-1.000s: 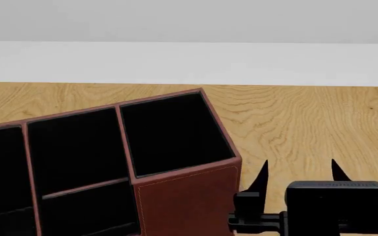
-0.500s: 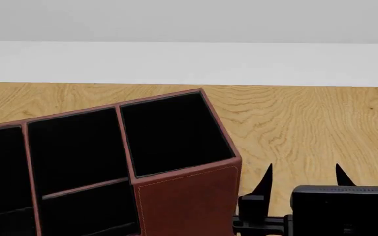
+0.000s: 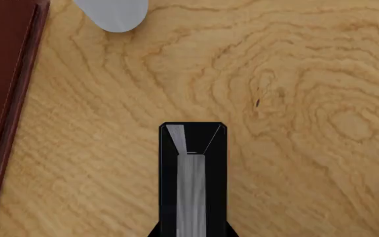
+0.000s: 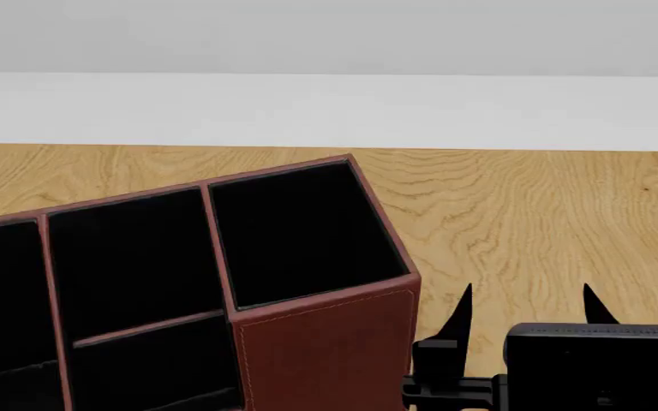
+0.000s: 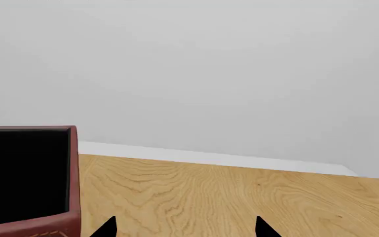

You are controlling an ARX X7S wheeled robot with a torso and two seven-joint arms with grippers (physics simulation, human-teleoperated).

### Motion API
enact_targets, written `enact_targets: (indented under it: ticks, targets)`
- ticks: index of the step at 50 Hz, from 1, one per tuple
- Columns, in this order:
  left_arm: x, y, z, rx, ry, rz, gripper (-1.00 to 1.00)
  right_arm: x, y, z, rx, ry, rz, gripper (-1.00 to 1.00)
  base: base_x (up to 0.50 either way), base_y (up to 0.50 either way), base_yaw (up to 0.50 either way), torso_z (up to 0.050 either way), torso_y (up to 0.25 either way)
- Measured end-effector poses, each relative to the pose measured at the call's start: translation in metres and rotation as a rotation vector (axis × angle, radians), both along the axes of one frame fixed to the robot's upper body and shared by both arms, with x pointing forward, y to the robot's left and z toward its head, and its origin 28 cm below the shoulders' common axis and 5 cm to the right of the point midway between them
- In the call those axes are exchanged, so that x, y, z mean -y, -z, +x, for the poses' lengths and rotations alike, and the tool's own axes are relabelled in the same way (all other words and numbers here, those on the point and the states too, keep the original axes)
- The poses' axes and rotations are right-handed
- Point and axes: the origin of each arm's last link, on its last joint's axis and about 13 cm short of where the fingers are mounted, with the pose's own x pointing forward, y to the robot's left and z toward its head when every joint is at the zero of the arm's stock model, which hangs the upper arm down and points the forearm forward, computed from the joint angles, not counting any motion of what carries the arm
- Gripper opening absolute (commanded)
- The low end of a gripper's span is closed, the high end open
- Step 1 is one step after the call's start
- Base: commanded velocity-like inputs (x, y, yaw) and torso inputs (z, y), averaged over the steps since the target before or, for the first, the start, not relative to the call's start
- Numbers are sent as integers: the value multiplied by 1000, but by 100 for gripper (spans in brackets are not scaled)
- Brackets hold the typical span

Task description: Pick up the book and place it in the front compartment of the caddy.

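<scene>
Head view shows the caddy (image 4: 318,342) on the left, near part of the wooden table (image 4: 535,214), turned at an angle, its black-lined compartments facing up and its tallest right-hand cell reaching farthest. Just right of its near right corner hangs the right gripper (image 4: 526,310), its two pointed fingers spread wide with only bare wood between them. The right wrist view agrees: both fingertips stand well apart, nothing held, and the caddy's rim lies to the left. Left wrist view looks down on the table beside the caddy's reddish wall, with a black bar (image 3: 193,187) bearing a pale grey strip. I cannot tell whether that is the left gripper's fingers pressed together or the book gripped edge-on.
</scene>
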Motion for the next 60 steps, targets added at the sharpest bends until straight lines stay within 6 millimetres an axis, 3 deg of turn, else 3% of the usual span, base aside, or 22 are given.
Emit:
enact_targets:
  ticks: [25,60]
  targets:
    - [-14,-29,-8,92,97,114,-100,-1,-7,0,16,-9,-6,100,0,0,0,0,0]
    - [-23,-106,-21,55,198,46,-100,-4,-6,4,17,-16,1,100,0,0,0,0,0]
